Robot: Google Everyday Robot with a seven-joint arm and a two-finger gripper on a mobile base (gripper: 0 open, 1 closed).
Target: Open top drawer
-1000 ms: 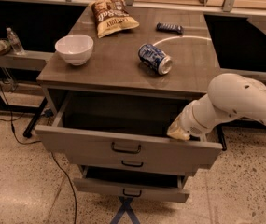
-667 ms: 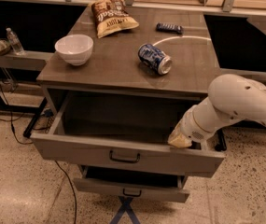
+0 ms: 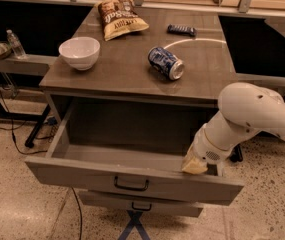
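Note:
The top drawer (image 3: 132, 176) of the grey-brown cabinet stands pulled far out toward the camera, its plain grey interior showing and empty. Its small black bar handle (image 3: 131, 185) is on the flat front. My gripper (image 3: 194, 165) comes in from the right on the white arm (image 3: 252, 116). It reaches down inside the drawer at its right end, just behind the front panel.
On the cabinet top (image 3: 117, 69) are a white bowl (image 3: 79, 52), a chip bag (image 3: 119, 15), a blue can (image 3: 166, 63) on its side and a dark bar (image 3: 181, 30). A lower drawer (image 3: 141, 205) sticks out slightly below. Cables and a table leg (image 3: 37, 129) lie at left.
The top drawer has slid further out toward the camera, and my gripper has moved with it, staying at its right end.

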